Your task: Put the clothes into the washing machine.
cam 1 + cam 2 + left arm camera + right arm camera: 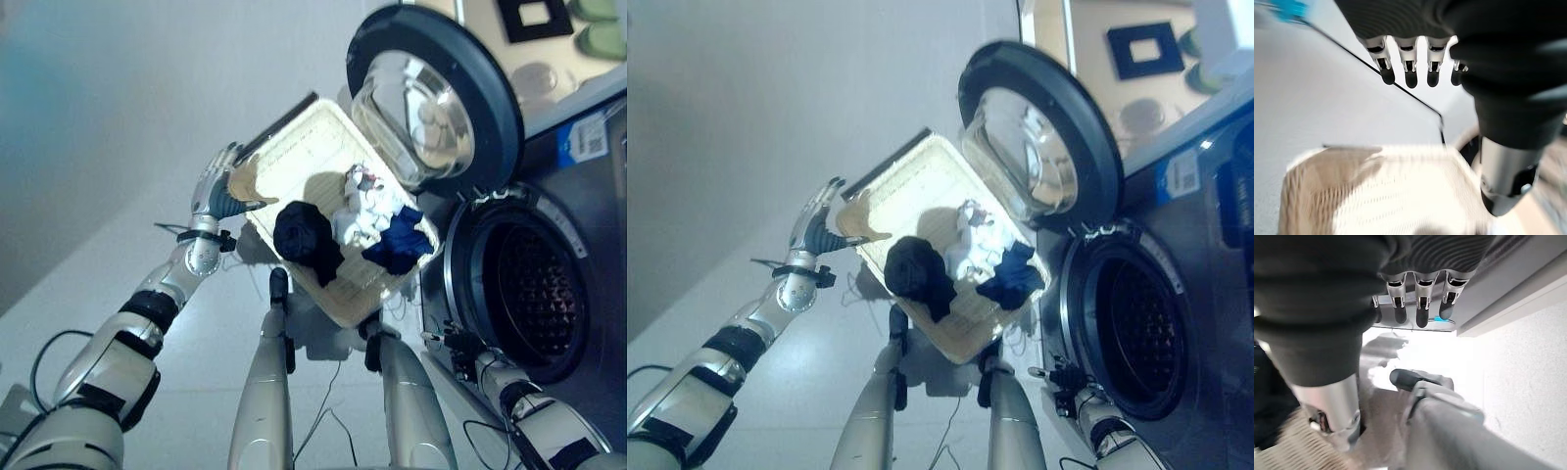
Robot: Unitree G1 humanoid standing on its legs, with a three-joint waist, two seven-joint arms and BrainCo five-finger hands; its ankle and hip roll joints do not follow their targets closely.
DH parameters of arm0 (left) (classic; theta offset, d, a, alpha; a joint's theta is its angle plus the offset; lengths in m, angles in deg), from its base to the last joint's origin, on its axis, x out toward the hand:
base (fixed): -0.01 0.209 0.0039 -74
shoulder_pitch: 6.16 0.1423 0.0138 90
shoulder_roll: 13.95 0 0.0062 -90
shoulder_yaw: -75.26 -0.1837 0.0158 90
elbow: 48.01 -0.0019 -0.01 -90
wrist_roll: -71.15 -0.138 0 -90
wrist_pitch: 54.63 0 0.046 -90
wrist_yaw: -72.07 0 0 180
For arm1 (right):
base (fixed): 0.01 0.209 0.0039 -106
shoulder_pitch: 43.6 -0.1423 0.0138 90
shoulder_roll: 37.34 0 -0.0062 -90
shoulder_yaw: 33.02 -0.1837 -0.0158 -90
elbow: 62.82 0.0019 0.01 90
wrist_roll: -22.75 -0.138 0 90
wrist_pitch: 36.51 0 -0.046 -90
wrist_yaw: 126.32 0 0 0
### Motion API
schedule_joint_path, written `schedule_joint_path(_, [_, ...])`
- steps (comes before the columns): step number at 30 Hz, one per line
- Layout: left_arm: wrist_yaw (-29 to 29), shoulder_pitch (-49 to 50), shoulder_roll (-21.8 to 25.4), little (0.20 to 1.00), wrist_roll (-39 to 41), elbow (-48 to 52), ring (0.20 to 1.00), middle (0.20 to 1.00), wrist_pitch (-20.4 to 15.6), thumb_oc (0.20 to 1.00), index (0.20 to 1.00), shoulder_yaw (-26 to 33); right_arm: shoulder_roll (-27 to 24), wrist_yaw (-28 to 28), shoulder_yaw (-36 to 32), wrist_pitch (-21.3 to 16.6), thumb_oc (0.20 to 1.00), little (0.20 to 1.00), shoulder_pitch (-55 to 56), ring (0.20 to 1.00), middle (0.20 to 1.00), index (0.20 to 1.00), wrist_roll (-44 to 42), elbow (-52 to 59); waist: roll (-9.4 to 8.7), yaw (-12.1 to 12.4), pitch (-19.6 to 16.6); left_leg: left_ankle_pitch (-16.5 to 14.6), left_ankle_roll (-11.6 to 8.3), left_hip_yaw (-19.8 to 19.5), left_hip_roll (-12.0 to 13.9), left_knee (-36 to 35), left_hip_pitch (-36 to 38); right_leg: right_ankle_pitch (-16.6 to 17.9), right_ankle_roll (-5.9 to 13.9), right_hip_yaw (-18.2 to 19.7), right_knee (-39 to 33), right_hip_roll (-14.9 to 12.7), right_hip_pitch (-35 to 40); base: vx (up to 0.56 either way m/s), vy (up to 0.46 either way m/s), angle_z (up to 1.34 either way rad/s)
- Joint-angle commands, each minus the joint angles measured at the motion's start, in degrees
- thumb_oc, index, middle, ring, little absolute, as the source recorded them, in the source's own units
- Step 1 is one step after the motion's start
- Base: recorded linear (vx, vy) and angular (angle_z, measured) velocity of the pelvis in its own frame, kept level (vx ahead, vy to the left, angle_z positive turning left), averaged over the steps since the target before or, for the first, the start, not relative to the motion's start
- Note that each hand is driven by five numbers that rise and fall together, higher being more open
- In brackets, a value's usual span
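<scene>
Clearly:
Basket (294, 162): cream, standing beside open drum (534, 289) at 3 o'clock.
Clothes: black piece (306, 238), white piece (361, 211), navy piece (400, 243), lying inside.
Left hand (217, 186): fingers straight, hovering over rim at 9 o'clock.
Right hand (1418, 303): fingers relaxed, nothing held.
Door (431, 93): swung open, clear glass.
Wrist views: fingers close up, not the clothes.

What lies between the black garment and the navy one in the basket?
A white garment lies between the black garment and the navy garment, touching both, inside the basket. The left eye view shows it.
</scene>
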Motion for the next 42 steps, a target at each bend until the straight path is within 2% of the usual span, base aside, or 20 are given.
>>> schedule_joint_path(1, [0.1,-5.0,1.5,1.0,-5.4,1.4,1.0,1.0,0.2,1.0,1.0,0.6,-2.4,0.4,1.3,-0.5,1.0,1.0,0.9,1.0,1.0,1.0,-1.9,3.1,-2.02,-1.8,-0.5,-7.9,1.66,1.2,-4.1,7.4,-2.1,11.7,3.88,1.4,-11.9,1.8,-0.3,0.0,0.0,0.0])
schedule_joint_path(4, [3.5,-9.7,2.5,1.0,-7.1,0.8,1.0,1.0,0.6,1.0,1.0,-4.9,-3.3,0.9,1.9,-0.8,1.0,1.0,-1.0,1.0,1.0,1.0,-2.4,3.3,-1.95,-2.8,-0.5,-8.1,1.52,1.3,-4.0,8.9,-5.1,12.0,3.77,1.8,-11.1,2.1,-3.3,-0.02,0.006,-0.05])
schedule_joint_path(6, [7.7,-12.4,2.5,1.0,-6.9,0.1,1.0,1.0,0.4,1.0,1.0,-8.2,-3.7,1.1,2.2,-1.1,1.0,1.0,-2.2,1.0,1.0,1.0,-2.7,3.3,-1.88,-3.3,-0.5,-8.1,1.42,1.3,-3.9,9.9,-6.8,12.1,3.78,2.2,-10.6,2.2,-5.0,0.0,0.002,-0.02])
schedule_joint_path(10, [14.1,-14.7,1.9,1.0,-6.3,-0.5,1.0,1.0,1.8,1.0,1.0,-12.4,-4.6,1.7,2.4,-1.3,1.0,1.0,-3.9,1.0,1.0,1.0,-2.7,3.5,-1.56,-4.0,-0.5,-8.2,1.32,1.1,-4.0,11.0,-9.1,12.3,3.77,2.9,-9.8,2.7,-7.5,0.0,0.0,0.0])
schedule_joint_path(20, [21.3,-16.3,-0.4,1.0,-8.1,-5.9,1.0,1.0,3.9,1.0,1.0,-15.6,-5.1,1.9,3.4,-2.4,1.0,1.0,-6.1,1.0,1.0,1.0,-3.8,3.6,-1.74,-4.8,-0.5,-8.2,0.98,0.8,-3.6,12.4,-12.6,12.1,3.76,3.6,-8.5,3.5,-10.9,0.0,0.0,0.0])
schedule_joint_path(25, [28.7,-16.7,-1.9,1.0,-9.7,-11.6,1.0,1.0,8.9,1.0,1.0,-16.2,-4.8,1.6,4.3,-2.5,1.0,1.0,-7.2,1.0,1.0,1.0,-4.5,4.2,-2.38,-5.3,-0.5,-8.0,0.92,0.8,-3.5,12.4,-13.7,12.6,3.79,3.7,-8.9,3.9,-11.9,0.0,0.0,0.0])
schedule_joint_path(37, [29.2,-15.3,-3.6,1.0,-15.4,-19.9,1.0,1.0,14.3,1.0,1.0,-16.9,-4.1,1.5,5.4,-2.6,1.0,1.0,-7.8,1.0,1.0,1.0,-4.7,4.3,-3.14,-5.9,-0.5,-7.4,0.49,0.8,-3.4,11.7,-14.2,13.2,3.75,3.8,-9.9,4.2,-12.1,0.0,0.0,0.0])
schedule_joint_path(42, [26.2,-13.8,-4.9,1.0,-22.0,-23.6,1.0,1.0,16.5,1.0,1.0,-16.5,-3.3,1.0,6.2,-2.9,1.0,1.0,-8.3,1.0,1.0,1.0,-5.5,4.4,-3.87,-5.8,-0.5,-7.1,0.4,0.5,-3.4,11.4,-14.4,13.4,3.8,3.5,-10.5,4.3,-12.0,0.0,0.0,0.0])
